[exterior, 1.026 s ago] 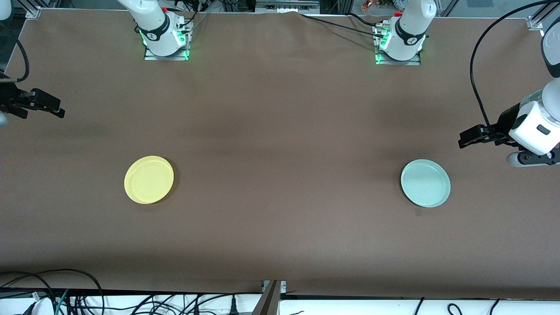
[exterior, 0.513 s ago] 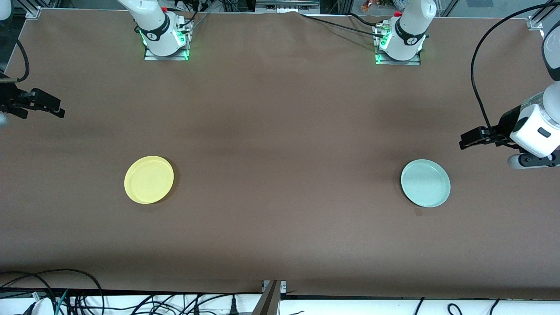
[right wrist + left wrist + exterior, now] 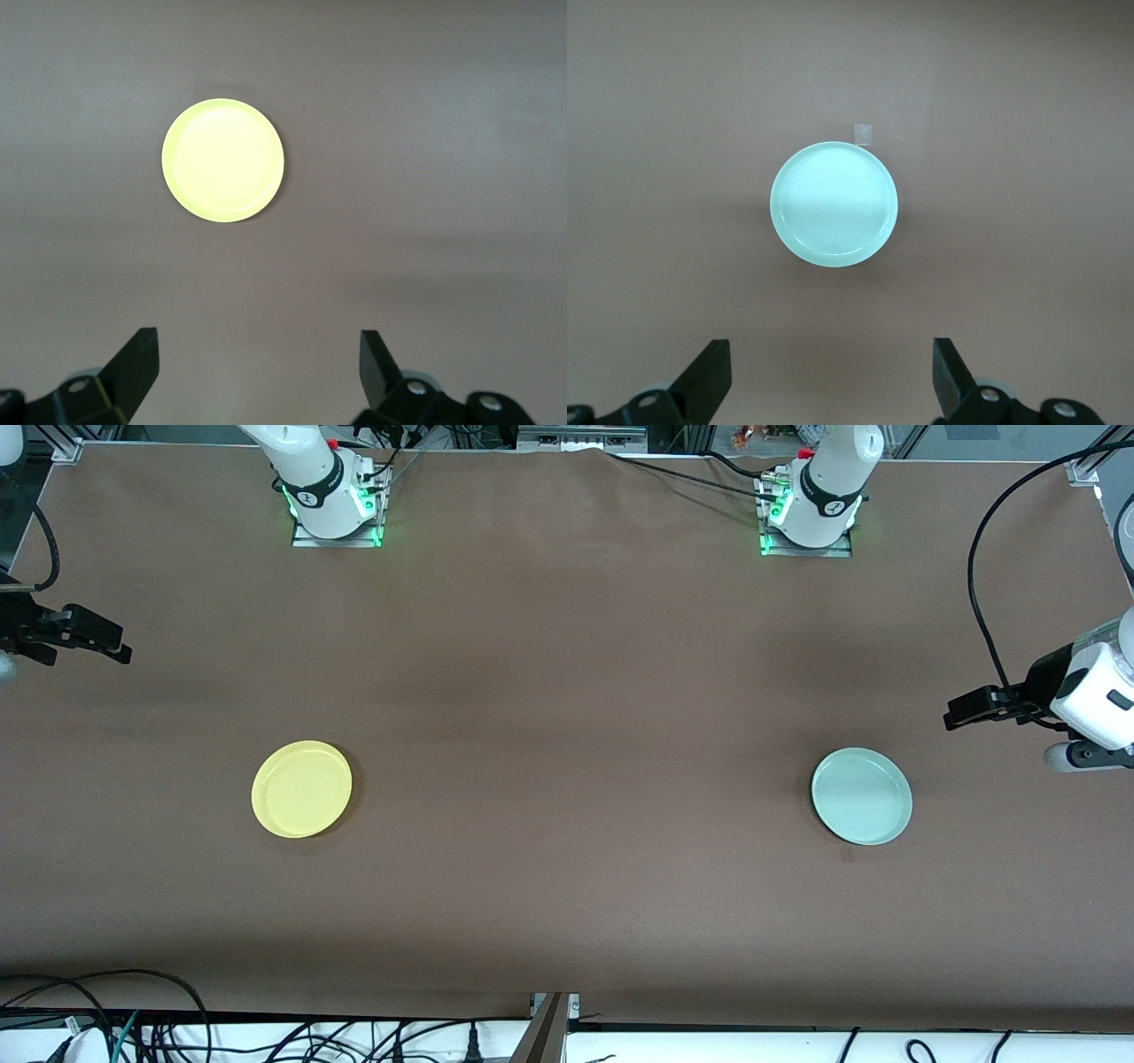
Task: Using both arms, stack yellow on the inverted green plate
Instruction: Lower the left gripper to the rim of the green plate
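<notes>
I'm seeing 2 plates lying flat on the brown table (image 3: 567, 691), well apart. The yellow (image 3: 301, 788) (image 3: 223, 159) plate is sitting rim-up toward the right arm's end, at about 8 o'clock from the table's middle. The green plate (image 3: 861, 795) (image 3: 834, 204), pale mint, is resting rim-up toward the left arm's end, at about 4 o'clock.

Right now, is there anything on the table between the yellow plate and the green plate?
Nothing: in the front view only bare brown table lies between the yellow plate and the green plate.
</notes>
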